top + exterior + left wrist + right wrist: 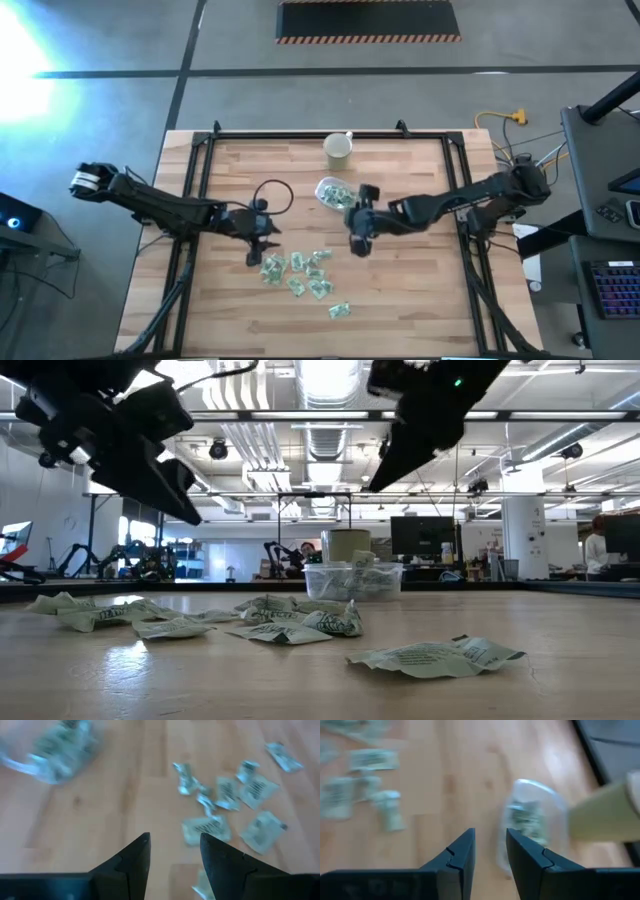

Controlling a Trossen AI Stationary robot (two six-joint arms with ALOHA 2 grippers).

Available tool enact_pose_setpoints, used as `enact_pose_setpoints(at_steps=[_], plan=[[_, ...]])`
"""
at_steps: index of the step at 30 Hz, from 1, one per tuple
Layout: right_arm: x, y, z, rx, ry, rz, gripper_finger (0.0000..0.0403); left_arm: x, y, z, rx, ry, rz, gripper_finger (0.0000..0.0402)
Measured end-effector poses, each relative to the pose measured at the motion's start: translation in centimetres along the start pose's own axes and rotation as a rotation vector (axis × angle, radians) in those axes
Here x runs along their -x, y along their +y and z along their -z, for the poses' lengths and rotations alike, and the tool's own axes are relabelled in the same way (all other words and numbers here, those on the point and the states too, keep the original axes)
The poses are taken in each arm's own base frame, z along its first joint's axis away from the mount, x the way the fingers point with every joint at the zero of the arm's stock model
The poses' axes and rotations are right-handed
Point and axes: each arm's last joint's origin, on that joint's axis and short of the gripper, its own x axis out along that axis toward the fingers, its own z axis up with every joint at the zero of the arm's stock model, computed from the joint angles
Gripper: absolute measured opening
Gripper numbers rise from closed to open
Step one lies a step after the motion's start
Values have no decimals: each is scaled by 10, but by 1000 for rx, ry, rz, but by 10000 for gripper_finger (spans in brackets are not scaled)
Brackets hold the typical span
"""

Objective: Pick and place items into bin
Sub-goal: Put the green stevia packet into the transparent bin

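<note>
Several small pale-green-and-white packets (300, 275) lie loose on the wooden table, right of centre in the left wrist view (225, 795). The clear bin (333, 192) stands farther back and holds more packets (527, 820). My left gripper (175, 837) hovers open above the table just left of the loose packets (262, 245), with nothing between its fingers. My right gripper (490, 832) hangs above the table between the bin and the loose packets (358, 245). Its fingers stand a little apart with nothing between them.
A pale cream cup (339, 149) stands just behind the bin near the table's far edge. A black cable loop (272, 192) lies left of the bin. One packet (339, 311) lies apart, nearer the front edge. Bare wood stretches along the table's near side.
</note>
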Motion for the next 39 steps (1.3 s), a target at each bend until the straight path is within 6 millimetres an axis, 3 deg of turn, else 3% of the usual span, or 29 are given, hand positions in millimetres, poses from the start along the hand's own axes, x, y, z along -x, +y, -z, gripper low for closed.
enact_pose_setpoints(at_steps=[6, 14, 25, 33, 39], plan=[[17, 34, 5, 112, -25, -127, 88, -12, -7, 10, 10, 97, 127, 156], [30, 59, 14, 166, -38, -183, 75, -35, -13, 23, -1, 228, 148, 156], [31, 63, 18, 179, -35, -188, 70, -58, -14, 34, 5, 330, 91, 154], [31, 63, 19, 181, -32, -187, 63, -57, -14, 31, 2, 311, 81, 153], [31, 63, 20, 182, -31, -187, 63, -57, -13, 31, 0, 305, 69, 112]])
